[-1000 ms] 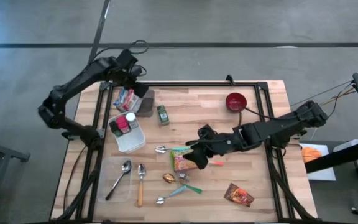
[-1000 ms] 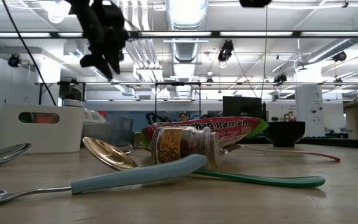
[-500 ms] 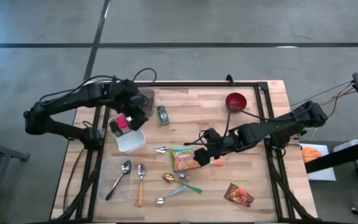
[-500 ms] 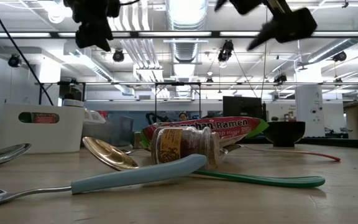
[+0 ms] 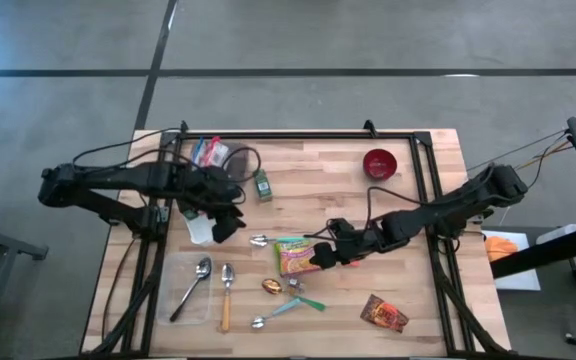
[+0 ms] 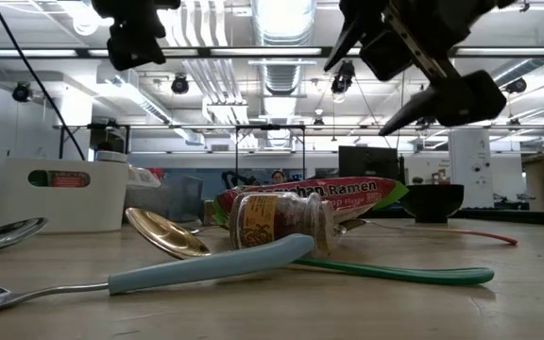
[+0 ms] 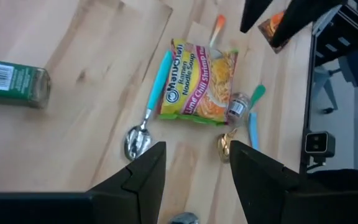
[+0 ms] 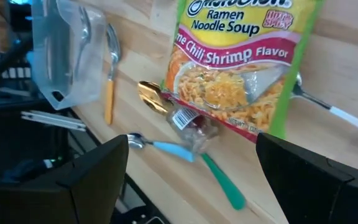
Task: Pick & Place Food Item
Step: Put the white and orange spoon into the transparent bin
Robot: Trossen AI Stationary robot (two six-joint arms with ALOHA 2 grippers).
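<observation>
A Maruchan ramen noodle soup packet (image 5: 295, 255) (image 8: 241, 62) lies flat on the wooden table near its middle. My right gripper (image 5: 320, 258) (image 8: 191, 186) hovers open just above the packet's right edge, fingers slanting down and touching nothing; the low view shows it (image 6: 409, 66) clear of the packet (image 6: 310, 192). My left gripper (image 5: 230, 222) (image 7: 197, 186) hangs open over the table left of the packet, above a clear container (image 5: 198, 228), with nothing between its fingers.
A small jar (image 8: 191, 121), a gold spoon (image 5: 271, 286) and teal-handled spoons (image 5: 290, 305) lie near the packet's near end. A green box (image 5: 261, 184), a red bowl (image 5: 379, 162), a brown packet (image 5: 384, 313) and a clear tray with spoons (image 5: 193, 285) sit around.
My left gripper has swung from the far left corner toward the table's near side and middle, rolling as it went, and now hangs over the clear container. My right gripper has sunk toward the ramen packet and rolled. Neither has changed its opening; the packet has not moved.
</observation>
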